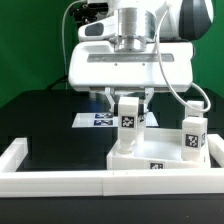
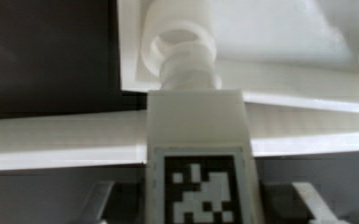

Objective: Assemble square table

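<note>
Gripping upright leg [image 1: 129, 113], tool [image 1: 128, 98], slab [image 1: 160, 158]

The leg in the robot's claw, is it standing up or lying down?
Standing up. The leg is upright just above the tabletop, held between the gripper's fingers, tag facing forward.

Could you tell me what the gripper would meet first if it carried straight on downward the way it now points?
The gripper is shut on a tagged leg that is upright just above the tabletop slab. Going straight down would probably press that leg against the slab; depth is uncertain.
</note>
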